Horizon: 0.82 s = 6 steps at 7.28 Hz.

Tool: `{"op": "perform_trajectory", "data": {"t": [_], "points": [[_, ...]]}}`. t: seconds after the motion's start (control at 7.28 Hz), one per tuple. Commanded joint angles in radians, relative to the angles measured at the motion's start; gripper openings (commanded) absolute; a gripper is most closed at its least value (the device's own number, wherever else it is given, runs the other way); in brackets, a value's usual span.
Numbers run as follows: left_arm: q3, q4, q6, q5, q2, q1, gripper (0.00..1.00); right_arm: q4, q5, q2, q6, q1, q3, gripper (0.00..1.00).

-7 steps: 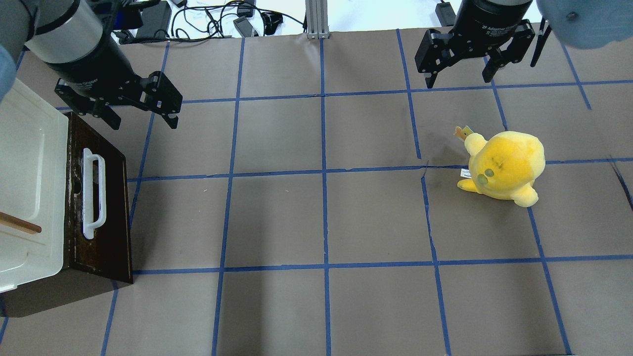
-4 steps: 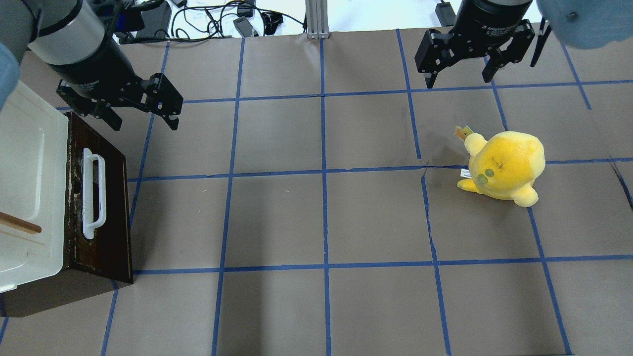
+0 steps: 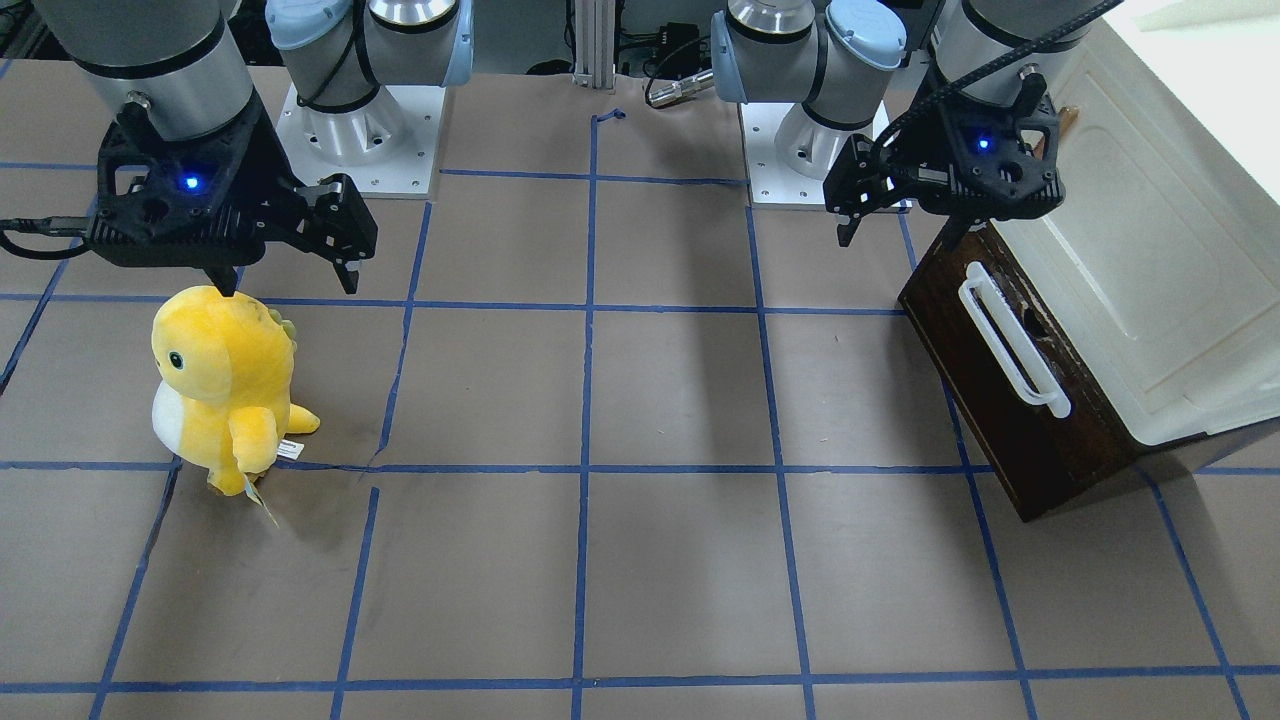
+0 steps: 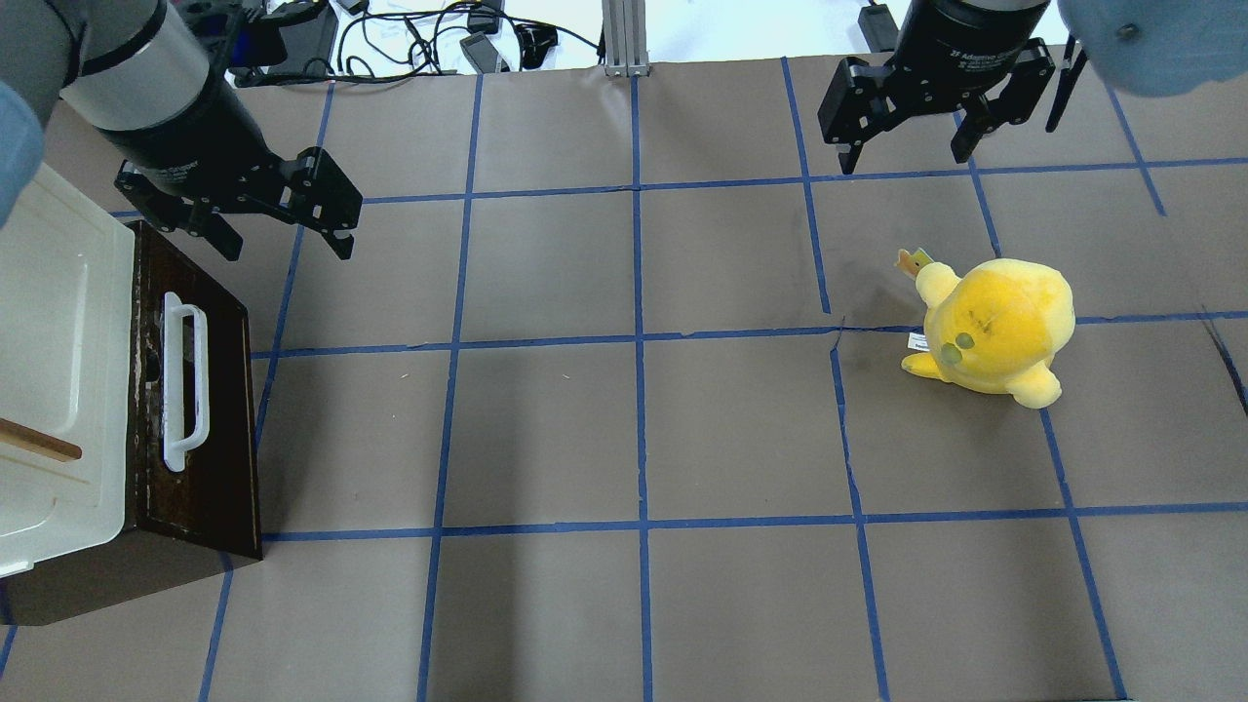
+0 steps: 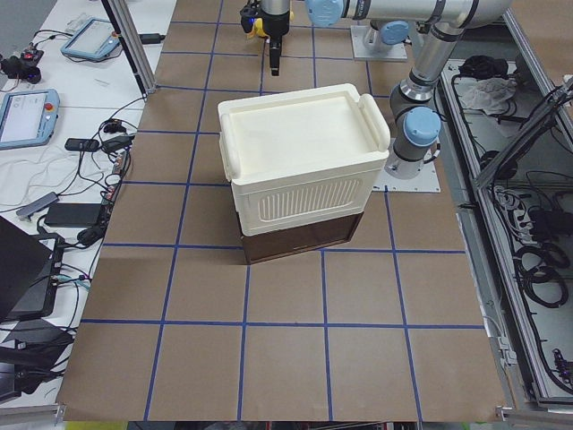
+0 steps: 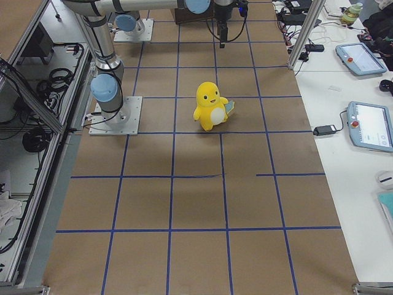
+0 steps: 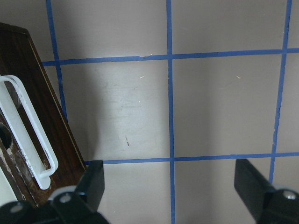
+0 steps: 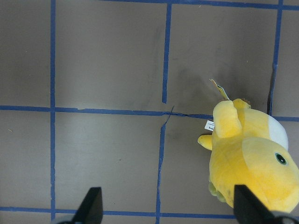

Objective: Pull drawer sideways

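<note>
Left gripper (image 4: 290, 252), jaws wide and empty, has barely drifted, hovering off the end of the white handle (image 4: 183, 380) on the drawer (image 4: 219, 409), which looks shut under the cabinet (image 4: 58, 292) at the table's left, so the pull is not begun; the far right gripper (image 4: 904, 161) hangs open, unmoved.

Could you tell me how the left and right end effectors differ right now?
The left end effector hangs near one end of the drawer, the right end effector near the yellow plush toy. The left's wrist view shows the drawer's handle; the right's shows the toy. Both are open, empty.
</note>
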Motion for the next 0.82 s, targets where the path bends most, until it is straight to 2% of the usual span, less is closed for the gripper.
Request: {"op": "perform_trajectory", "data": {"t": [0.0, 0.27, 0.41, 0.69], "points": [[0.001, -0.021, 0.000, 0.002, -0.007, 0.003, 1.00, 0.000, 0.001, 0.000, 0.000, 0.000, 0.000, 1.00], [-0.002, -0.009, -0.015, 0.023, -0.031, -0.002, 1.00, 0.000, -0.001, 0.000, 0.000, 0.000, 0.000, 1.00], [-0.012, -0.001, -0.059, 0.142, -0.065, -0.005, 1.00, 0.000, 0.001, 0.000, -0.001, 0.000, 0.000, 1.00], [-0.090, 0.098, -0.182, 0.167, -0.129, -0.011, 1.00, 0.000, -0.001, 0.000, 0.000, 0.000, 0.000, 1.00]]}}
